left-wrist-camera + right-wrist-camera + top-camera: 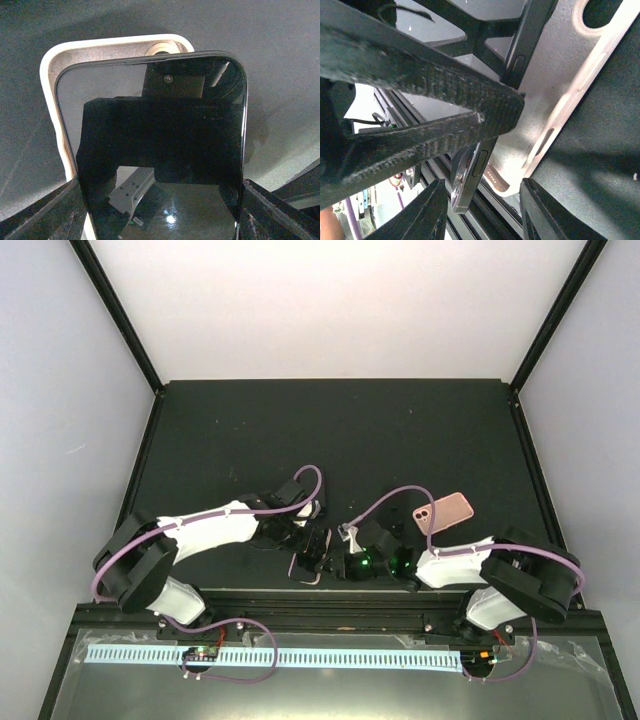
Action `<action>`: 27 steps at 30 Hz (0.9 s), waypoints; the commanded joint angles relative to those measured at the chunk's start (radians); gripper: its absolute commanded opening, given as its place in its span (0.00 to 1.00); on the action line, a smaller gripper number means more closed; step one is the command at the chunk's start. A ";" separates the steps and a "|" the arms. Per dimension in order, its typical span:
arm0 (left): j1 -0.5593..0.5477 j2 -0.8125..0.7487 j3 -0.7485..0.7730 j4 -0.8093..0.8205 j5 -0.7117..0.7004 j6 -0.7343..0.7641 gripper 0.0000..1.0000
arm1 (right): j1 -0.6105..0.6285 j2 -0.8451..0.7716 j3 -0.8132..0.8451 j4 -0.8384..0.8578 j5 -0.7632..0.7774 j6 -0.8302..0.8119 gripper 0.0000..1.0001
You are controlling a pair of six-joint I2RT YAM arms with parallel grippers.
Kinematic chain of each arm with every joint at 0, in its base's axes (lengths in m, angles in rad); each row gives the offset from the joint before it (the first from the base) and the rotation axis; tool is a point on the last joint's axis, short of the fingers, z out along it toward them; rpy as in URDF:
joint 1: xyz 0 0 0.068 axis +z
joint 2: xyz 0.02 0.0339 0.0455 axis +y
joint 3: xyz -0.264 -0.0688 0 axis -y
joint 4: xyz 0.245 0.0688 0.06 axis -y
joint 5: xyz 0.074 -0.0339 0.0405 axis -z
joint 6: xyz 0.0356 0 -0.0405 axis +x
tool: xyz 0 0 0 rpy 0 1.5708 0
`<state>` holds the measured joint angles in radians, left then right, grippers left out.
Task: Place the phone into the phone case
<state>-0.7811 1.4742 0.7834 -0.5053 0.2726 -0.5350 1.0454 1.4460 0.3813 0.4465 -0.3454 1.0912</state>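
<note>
— Starting on the near side of the phone case (50, 70), what does the left end effector (160, 192) have?

— It grips the phone (160, 125). Its 2 fingers (42, 215) press the handset's long edges, spread about as wide as the handset. The screen faces up and is dark.

— Where is the phone against the case?

— Over it, covering most of it but not flush. From the left wrist, the case's pale rim shows along 1 long side and round the far end. The camera hole peeks out past the phone's far edge. From the right wrist, the phone's side sits raised above the case's floor.

— And the right end effector (482, 182)?

— Low at the near end of the case. Its 2 fingers stand partly apart, with the phone's corner and the case's end wall between them. Whether they pinch either one, I cannot tell.

— What carries the case?

— The dark surface (330, 430). Both arms meet above the case.

— Anything beyond the case?

— 1 pink phone-shaped item (445, 512) lies flat on the surface. It is beyond the case and to its right, well apart. Handset or cover, I cannot tell.
</note>
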 commanded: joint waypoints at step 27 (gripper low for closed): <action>0.026 -0.086 0.028 0.028 -0.025 -0.102 0.87 | 0.010 0.150 0.057 0.109 0.027 0.105 0.04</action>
<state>-0.7757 1.4517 0.7891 -0.4873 0.2417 -0.6086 1.0496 1.6016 0.4263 0.5884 -0.3428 1.2102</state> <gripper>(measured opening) 0.869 0.096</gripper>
